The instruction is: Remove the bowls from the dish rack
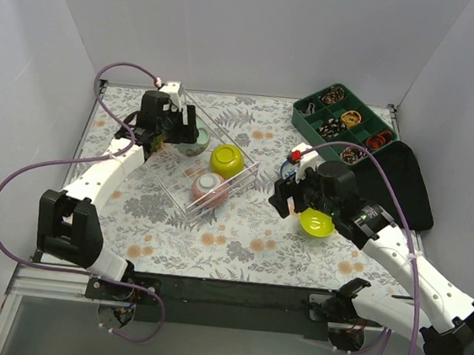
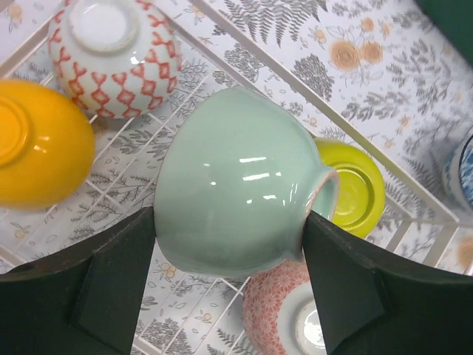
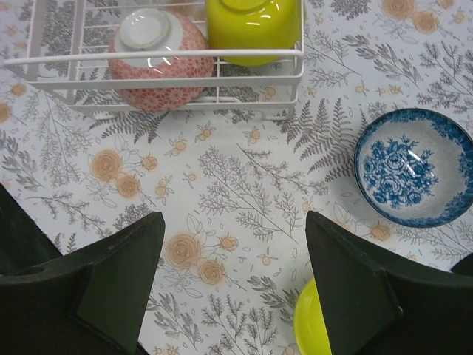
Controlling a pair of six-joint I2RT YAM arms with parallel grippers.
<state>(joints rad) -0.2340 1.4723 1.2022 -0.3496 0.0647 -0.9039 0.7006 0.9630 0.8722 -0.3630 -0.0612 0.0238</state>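
Note:
My left gripper [image 1: 174, 128] is shut on the pale mint bowl [image 2: 236, 185], holding it by its sides above the far end of the white dish rack [image 1: 185, 208]. In the left wrist view the rack [image 2: 414, 182] holds an orange bowl [image 2: 41, 144], a red-and-white patterned bowl [image 2: 111, 48], a yellow-green bowl [image 2: 355, 188] and a pink-red bowl [image 2: 284, 314]. My right gripper [image 3: 235, 229] is open and empty over the table, right of the rack [image 3: 74, 61]. A second yellow-green bowl [image 1: 317, 222] lies on the table by its right finger. A blue-white bowl [image 3: 412, 166] stands upright on the table.
A dark green compartmented tray [image 1: 345, 121] of small items stands at the back right. A black cloth [image 1: 402, 182] lies next to it. White walls close in the table on three sides. The floral mat [image 1: 239, 237] covers the tabletop.

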